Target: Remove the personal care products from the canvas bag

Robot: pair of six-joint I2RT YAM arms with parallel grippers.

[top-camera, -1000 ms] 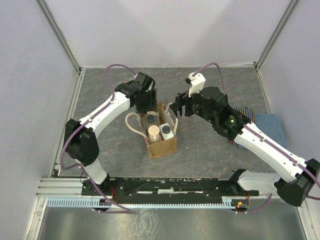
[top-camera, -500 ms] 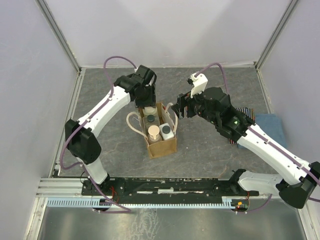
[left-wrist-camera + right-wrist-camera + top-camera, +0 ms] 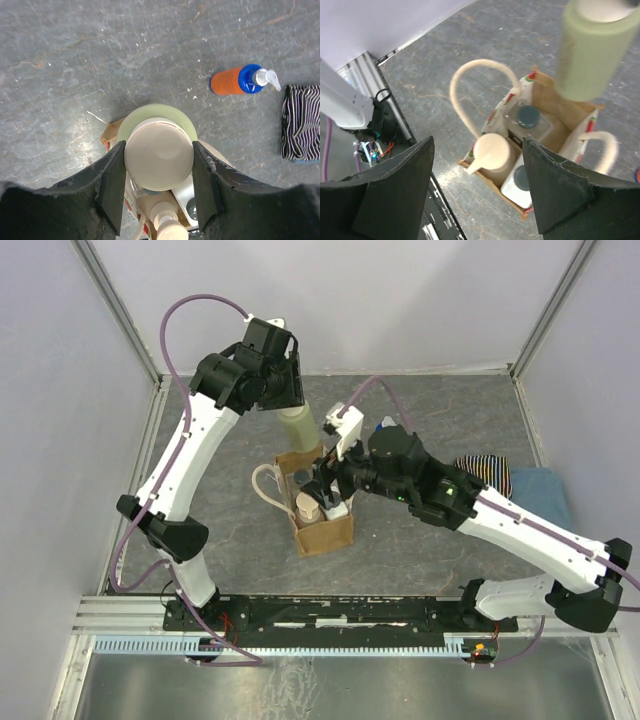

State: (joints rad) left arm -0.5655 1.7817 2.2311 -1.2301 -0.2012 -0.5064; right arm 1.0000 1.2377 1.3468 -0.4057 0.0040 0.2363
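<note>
Green bottle point(image 3: 297, 427) vertical, cap up, clamped between left fingers point(image 3: 111, 190).

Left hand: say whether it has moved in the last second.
Yes. The left hand has risen off the canvas bag toward the back wall, lifting the pale green bottle.

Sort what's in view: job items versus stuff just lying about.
Job: canvas bag; pale green bottle in left fingers; cream pump bottle, two dark-capped bottles in bag; orange pump bottle on table.
Lying about: striped cloth; blue cloth.
</note>
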